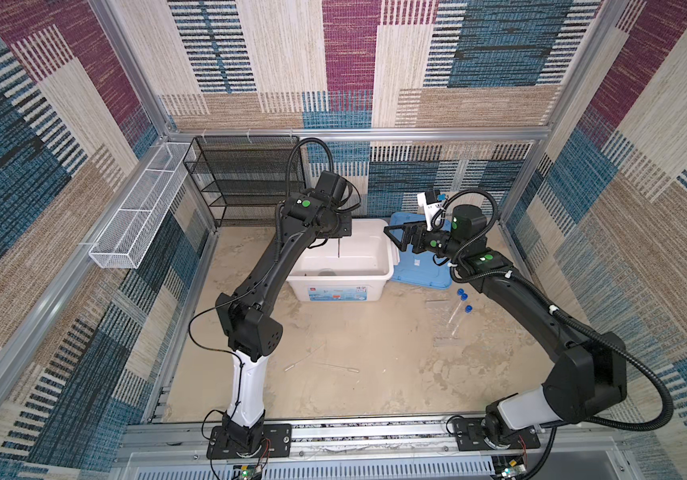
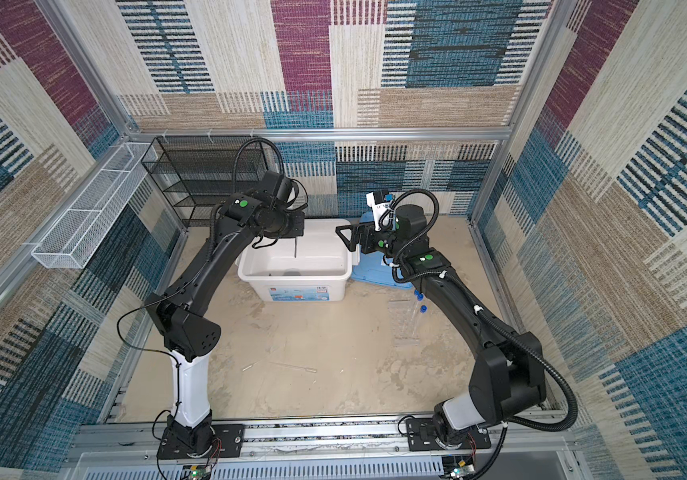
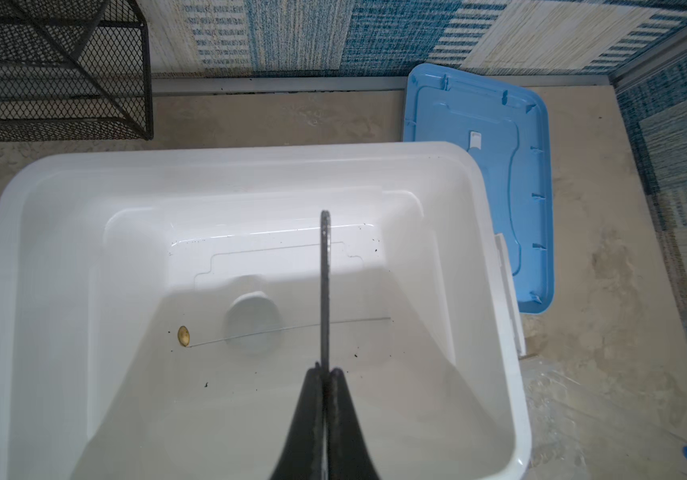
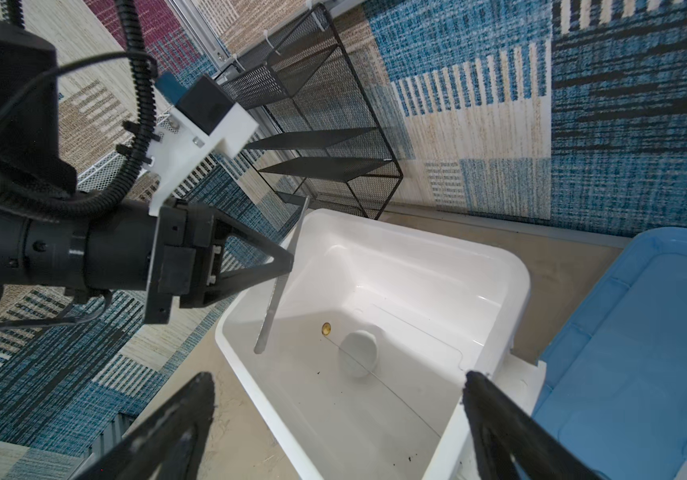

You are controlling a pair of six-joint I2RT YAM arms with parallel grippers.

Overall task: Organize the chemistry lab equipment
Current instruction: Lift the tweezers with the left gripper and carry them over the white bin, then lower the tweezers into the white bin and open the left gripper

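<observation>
**Desk:** What does your left hand have?

**Me:** My left gripper [image 3: 325,376] is pinched tight on the thin metal tweezers [image 3: 325,282]. They are a flat, dull steel strip hanging tip-down into the white tub [image 3: 229,151]. I can't tell whether the tip touches the floor.

**Desk:** And the right?

**Me:** My right gripper [image 4: 338,375] has its black, triangular fingers spread wide with nothing between them. In both top views it sits at the tub's right-hand far corner.

**Desk:** What's in the tub?

**Me:** The tub is glossy moulded plastic with rounded corners and a few dark specks on its floor. The small white round dish [image 3: 252,322] lies there, matte and shallow. The long thin metal spoon [image 3: 183,336] lies there too. Its wire-thin handle runs across the dish, and its small oval, brass-coloured bowl is just beside it.

**Desk:** And outside the tub?

**Me:** The blue lid [image 1: 416,270] lies flat against the tub's right side, smooth with a raised rim and small ribs. Right of centre in a top view, three blue-capped test tubes [image 1: 465,296] cluster at the transparent tube rack [image 1: 441,340]. The rack is too glassy for me to tell whether they're seated in it. At lower centre, two slim clear droppers [image 1: 304,359] lie flat on the mottled beige table [image 1: 375,395], near each other but apart.
</observation>
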